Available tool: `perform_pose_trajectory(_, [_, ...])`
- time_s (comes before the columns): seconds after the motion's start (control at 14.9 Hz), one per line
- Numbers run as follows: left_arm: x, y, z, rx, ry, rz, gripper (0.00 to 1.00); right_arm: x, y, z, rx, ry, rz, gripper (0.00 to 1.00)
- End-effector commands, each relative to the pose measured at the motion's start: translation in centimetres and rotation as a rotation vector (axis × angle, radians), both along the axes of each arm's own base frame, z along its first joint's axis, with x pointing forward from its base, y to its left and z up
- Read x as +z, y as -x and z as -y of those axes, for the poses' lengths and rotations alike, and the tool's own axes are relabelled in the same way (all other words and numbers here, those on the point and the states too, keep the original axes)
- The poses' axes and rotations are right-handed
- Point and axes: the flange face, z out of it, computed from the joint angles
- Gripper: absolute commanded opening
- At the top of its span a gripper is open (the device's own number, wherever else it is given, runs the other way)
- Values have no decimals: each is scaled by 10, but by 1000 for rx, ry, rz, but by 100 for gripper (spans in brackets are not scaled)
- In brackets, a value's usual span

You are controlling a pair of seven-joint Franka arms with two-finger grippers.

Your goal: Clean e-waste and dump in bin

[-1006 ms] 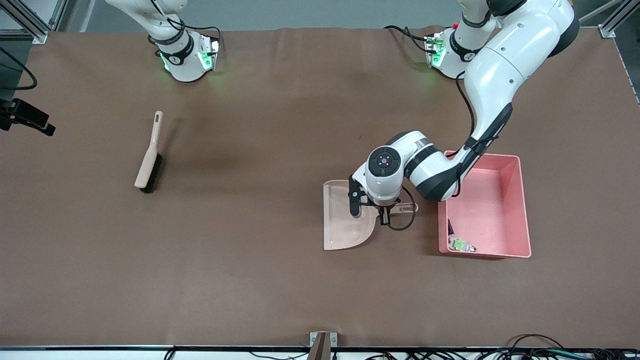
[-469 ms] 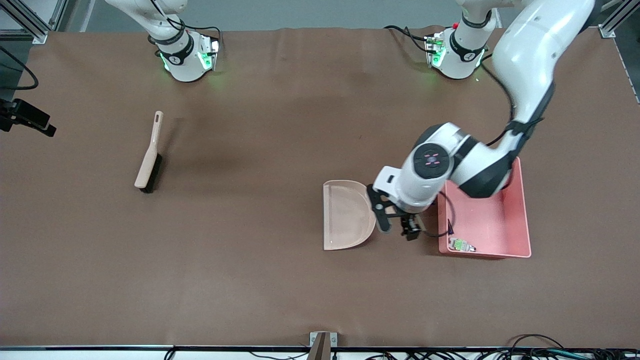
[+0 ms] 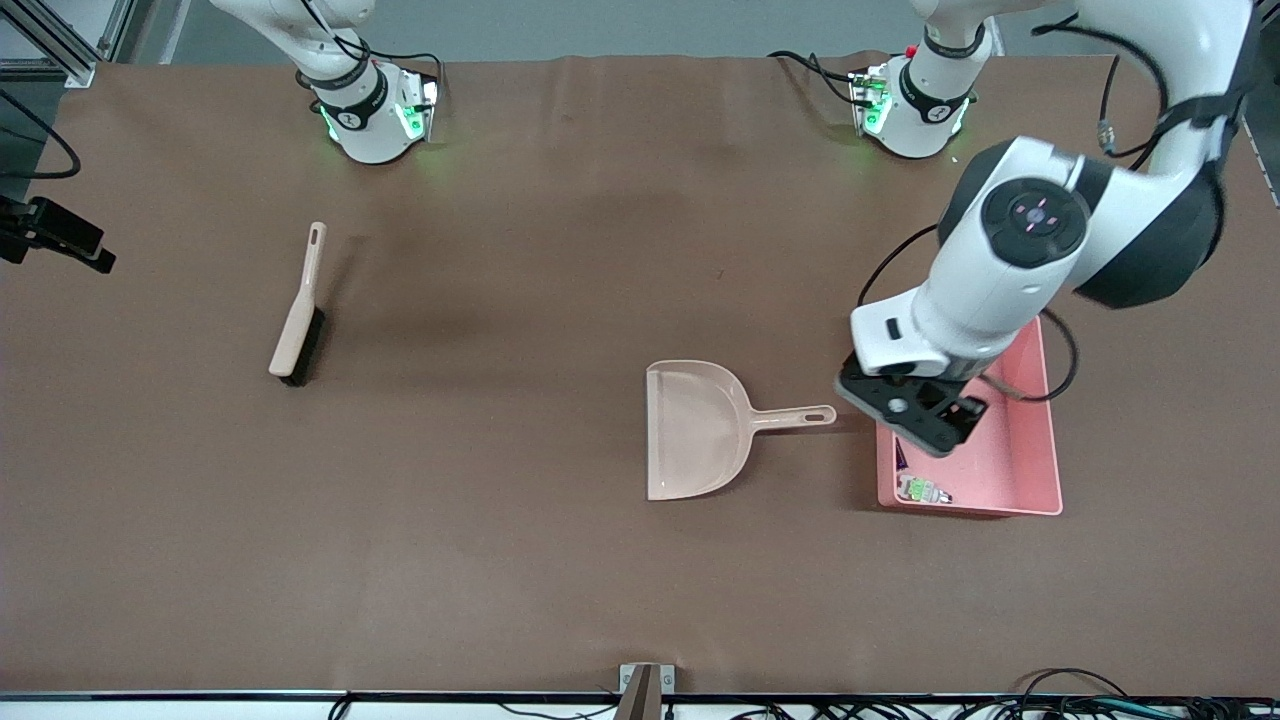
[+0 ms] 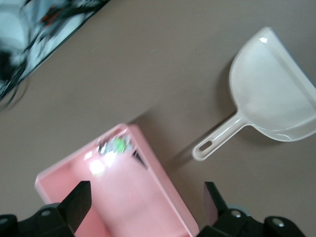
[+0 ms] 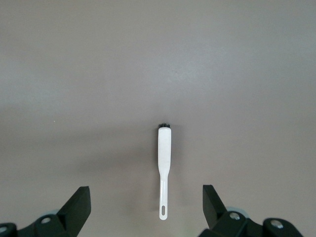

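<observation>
Two arms share the brown worktop (image 3: 560,560). Toward the right arm's end lies a brush (image 3: 298,318), with the right pincer (image 5: 146,207) above it, fingers apart and empty (this arm waits). Mid-worktop sits a beige dustpan (image 3: 695,430), its handle pointing at the pink bin (image 3: 1040,440). Both e-waste parts (image 3: 920,487) rest in the bin's corner nearest the front camera. The left pincer (image 4: 147,207) hangs over the bin, fingers apart, holding nothing.

E-waste (image 3: 920,487) in bin (image 3: 1045,440), dustpan (image 3: 697,430) just beside.
</observation>
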Motion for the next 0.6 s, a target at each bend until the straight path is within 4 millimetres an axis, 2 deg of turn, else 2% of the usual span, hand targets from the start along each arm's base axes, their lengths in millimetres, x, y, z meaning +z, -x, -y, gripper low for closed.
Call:
perform_pose_trajectory(0.0, [32,19,-19,181,-29,12,100,2,10,-3,-4,13,8,100])
perform_pose_trajectory(0.07, [42,23,-24,197,-42,18,100,2,10,-3,-4,12,7,100])
perform_pose_trajectory(0.2, [62,24,-46,229,-51,27,100,3,10,-3,-4,13,10,100])
perform_pose_trajectory(0.27, [79,26,-55,264,-24,40,100,2,9,-2,-4,13,10,100])
perform_pose_trajectory(0.34, [94,28,-75,324,13,44,100,2,9,-2,-4,13,11,100])
perform_pose_trajectory(0.54, [121,41,-118,475,163,-23,100,2,9,-4,-2,13,11,100])
